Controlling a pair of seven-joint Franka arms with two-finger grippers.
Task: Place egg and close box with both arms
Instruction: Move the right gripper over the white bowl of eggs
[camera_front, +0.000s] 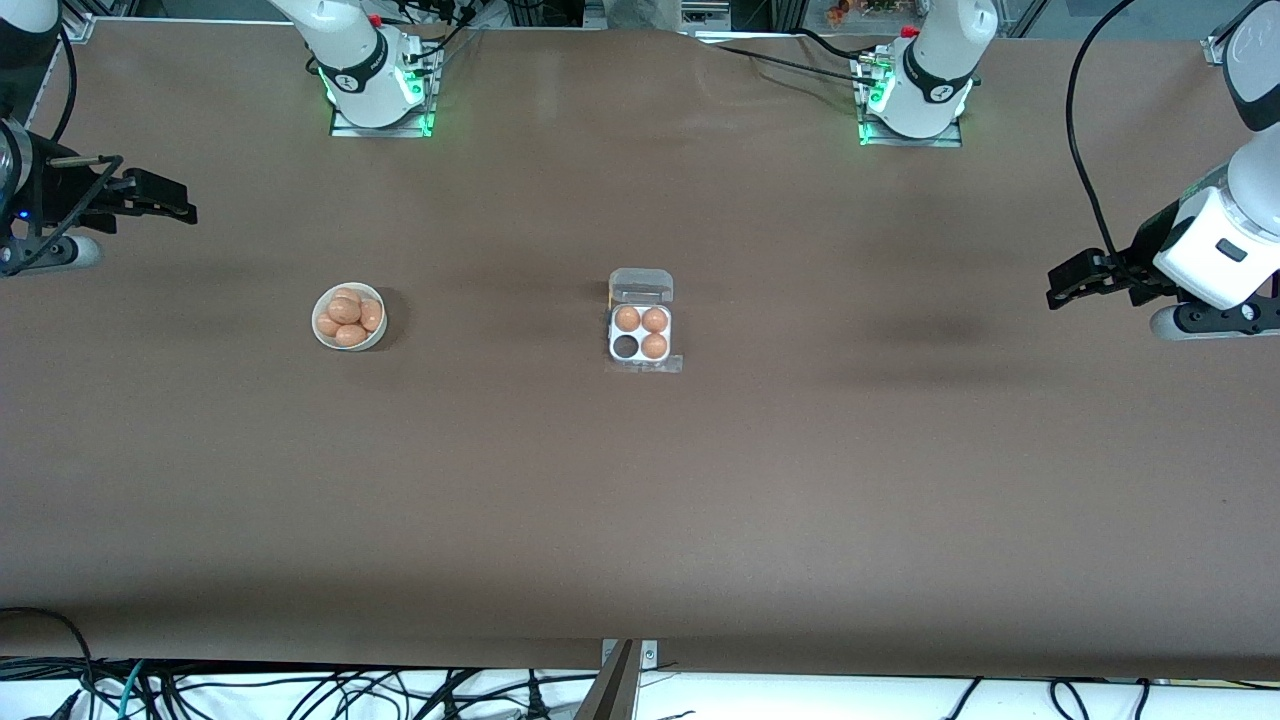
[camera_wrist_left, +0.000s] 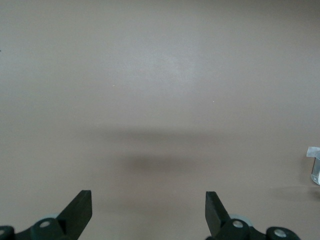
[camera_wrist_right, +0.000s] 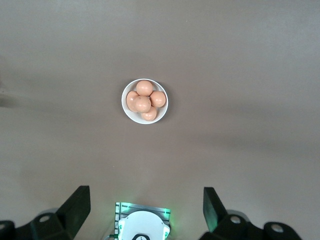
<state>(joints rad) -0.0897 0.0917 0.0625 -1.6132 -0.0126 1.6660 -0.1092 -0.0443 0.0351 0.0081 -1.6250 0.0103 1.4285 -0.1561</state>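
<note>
Clearly your right pincer (camera_front: 185, 210) is the one for the egg: the white bowl (camera_wrist_right: 145, 120) of eggs (camera_front: 349, 316) sits on the table (camera_front: 640, 500) below and ahead of its wide-open, empty fingers. Your left pincer (camera_front: 1058, 285), likewise spread and empty, waits well off from the egg carton (camera_front: 640, 333), whose one vacant cell (camera_front: 626, 346) shows dark; the clear lid is hard to read.

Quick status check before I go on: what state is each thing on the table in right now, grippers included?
Box: lid open, three cells filled, one empty.
Bowl: upright toward the right arm's end, holding about five eggs.
Left gripper: jaws open, holding nothing, waiting over bare table.
Right gripper: jaws open, holding nothing, waiting off to the side of the bowl.
</note>
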